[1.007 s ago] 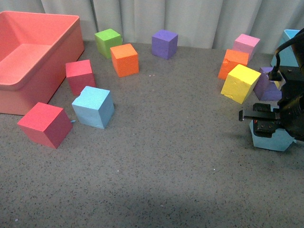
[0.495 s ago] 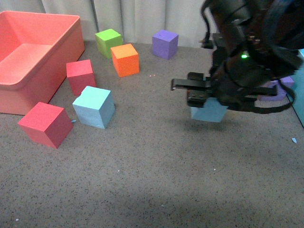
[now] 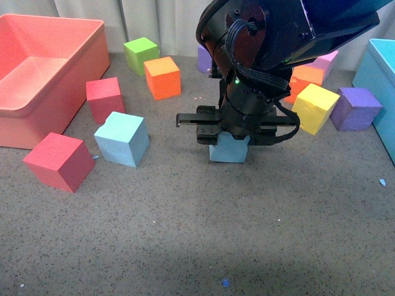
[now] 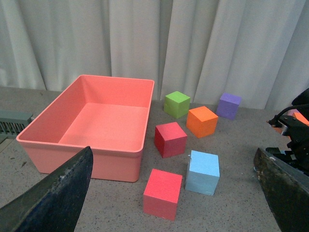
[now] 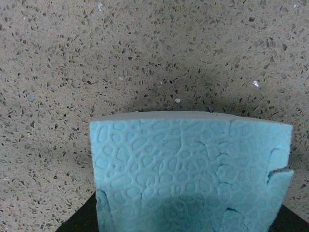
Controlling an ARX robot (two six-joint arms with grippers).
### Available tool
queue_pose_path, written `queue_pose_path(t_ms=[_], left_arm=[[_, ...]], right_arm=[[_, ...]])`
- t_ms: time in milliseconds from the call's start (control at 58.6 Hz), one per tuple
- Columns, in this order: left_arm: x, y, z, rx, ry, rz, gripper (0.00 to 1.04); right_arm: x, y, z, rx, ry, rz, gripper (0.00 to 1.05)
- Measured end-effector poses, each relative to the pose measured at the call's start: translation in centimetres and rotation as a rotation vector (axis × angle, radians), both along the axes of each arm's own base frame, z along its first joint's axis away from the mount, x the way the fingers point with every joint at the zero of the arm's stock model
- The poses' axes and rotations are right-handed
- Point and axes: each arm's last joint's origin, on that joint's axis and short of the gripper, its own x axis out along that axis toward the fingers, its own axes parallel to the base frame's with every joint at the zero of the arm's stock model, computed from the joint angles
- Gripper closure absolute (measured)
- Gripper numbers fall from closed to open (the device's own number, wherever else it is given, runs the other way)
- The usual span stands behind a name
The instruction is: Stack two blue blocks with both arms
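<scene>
My right gripper (image 3: 229, 137) is shut on a sky-blue block (image 3: 228, 150) and holds it over the middle of the table. In the right wrist view that block's pitted face (image 5: 190, 169) fills the lower frame above the speckled table. The other blue block (image 3: 121, 139) rests on the table to the left; it also shows in the left wrist view (image 4: 203, 172). My left gripper (image 4: 174, 193) is open and empty, raised on the near side of that block, with its dark fingers (image 4: 53, 198) at both frame edges.
A large pink bin (image 3: 43, 68) stands at the far left. Two red cubes (image 3: 58, 161) (image 3: 103, 98) flank the resting blue block. Green (image 3: 141, 55), orange (image 3: 162, 78), yellow (image 3: 315, 108) and purple (image 3: 354, 108) cubes lie behind. A teal bin (image 3: 381, 86) stands at the right edge.
My right arm has swung left across the table with the blue block in its grip, from the far right to the middle. The resting blue block has not moved.
</scene>
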Motion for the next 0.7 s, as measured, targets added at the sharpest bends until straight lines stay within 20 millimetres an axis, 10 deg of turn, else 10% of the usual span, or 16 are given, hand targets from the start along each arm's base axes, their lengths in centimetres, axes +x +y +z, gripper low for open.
queue_pose_path(t_ms=[290, 495, 700], left_arm=[[0.0, 0.0, 0.0, 0.0, 0.0, 0.0, 0.07], [0.0, 0.0, 0.0, 0.0, 0.0, 0.0, 0.07], [0.0, 0.0, 0.0, 0.0, 0.0, 0.002, 0.07]], right_arm=[[-0.9, -0.4, 3.2, 0.068, -0.088, 0.023, 0.08], [-1.8, -1.0, 8.0, 0.085, -0.208, 0.029, 0.09], [-6.6, -7.2, 4.6, -0.073, -0.88, -0.049, 0.48]])
